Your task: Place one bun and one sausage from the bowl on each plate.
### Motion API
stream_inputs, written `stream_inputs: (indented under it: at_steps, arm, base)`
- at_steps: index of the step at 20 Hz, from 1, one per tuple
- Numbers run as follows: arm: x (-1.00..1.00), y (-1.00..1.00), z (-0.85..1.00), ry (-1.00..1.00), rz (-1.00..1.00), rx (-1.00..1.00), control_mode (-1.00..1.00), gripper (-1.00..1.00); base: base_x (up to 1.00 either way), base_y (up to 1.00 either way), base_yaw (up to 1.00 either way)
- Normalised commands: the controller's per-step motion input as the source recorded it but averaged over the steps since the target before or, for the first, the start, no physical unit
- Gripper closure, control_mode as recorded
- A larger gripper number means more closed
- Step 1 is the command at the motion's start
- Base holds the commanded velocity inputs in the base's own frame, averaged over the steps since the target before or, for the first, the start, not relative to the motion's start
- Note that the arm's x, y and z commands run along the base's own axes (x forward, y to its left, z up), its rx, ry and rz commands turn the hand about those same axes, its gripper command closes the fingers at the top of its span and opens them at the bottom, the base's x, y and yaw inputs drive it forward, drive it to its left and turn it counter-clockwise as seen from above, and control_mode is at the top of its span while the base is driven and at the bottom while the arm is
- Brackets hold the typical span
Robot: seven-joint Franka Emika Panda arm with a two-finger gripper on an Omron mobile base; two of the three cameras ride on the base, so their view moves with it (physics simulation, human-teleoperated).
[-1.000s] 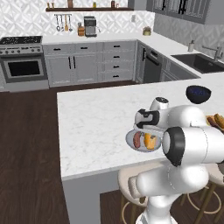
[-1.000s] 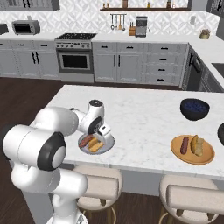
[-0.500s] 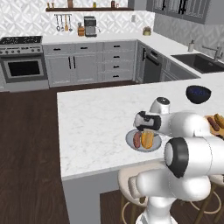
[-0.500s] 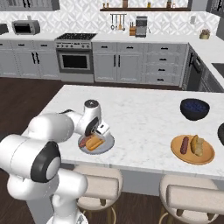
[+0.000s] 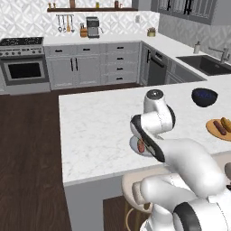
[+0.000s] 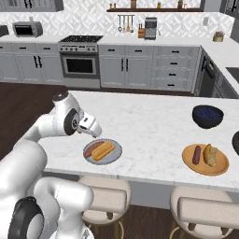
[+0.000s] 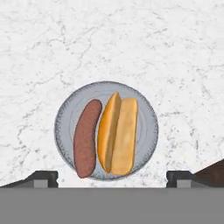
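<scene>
On the light grey plate (image 7: 144, 109) near the front edge of the desk (image 6: 149, 121), we see a sausage (image 7: 86, 138) and a bun (image 7: 118, 134) lying side by side, touching along their length, with the sausage's lower end reaching the plate's rim. Our pincer (image 7: 112, 177) hangs well above them with its jaws spread wide and nothing between them; its two dark tips stand apart at either side of the plate. Well apart to the right in the right base view, the orange plate (image 6: 223, 166) also carries a sausage (image 6: 197, 154) and a bun (image 6: 209, 154), so we judge both plates served. The dark grey bowl (image 6: 235, 142) is barely visible at the right margin, near the orange plate, and we cannot tell what remains in it. The navy bowl (image 6: 207, 116) stands further back and plays no part. We judge little risk to lie in pulling away: the tips are well clear above the plate, so a sideways sweep at this height would not catch the rim or nudge the food. A rounded sausage lying at the rim could roll onto the marble, and the plate sits near enough to the front edge, above the stools (image 6: 105, 198), that a shove could push it toward the drop. The arm's elbow also hangs low over this corner in the left base view, so a wide swing could brush the plate.
</scene>
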Motion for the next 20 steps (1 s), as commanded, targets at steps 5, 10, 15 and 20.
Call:
stream_inputs:
  at_steps: [5,10,15,20]
  arm:
    - [-0.75,1.0,0.99,-0.03,0.14,-0.37,-1.0,-1.0]
    - [-0.07,0.89,0.23,0.26,0.04,-0.35,-1.0,-1.0]
    - [0.0,0.29,0.0,0.04,0.0,-0.13,-1.0,-1.0]
    - [0.01,0.23,0.0,0.18,0.0,-0.18,-1.0,-1.0]
  base:
    - [0.0,0.0,0.0]
    - [0.0,0.0,0.0]
    - [0.0,0.0,0.0]
    - [0.0,0.0,0.0]
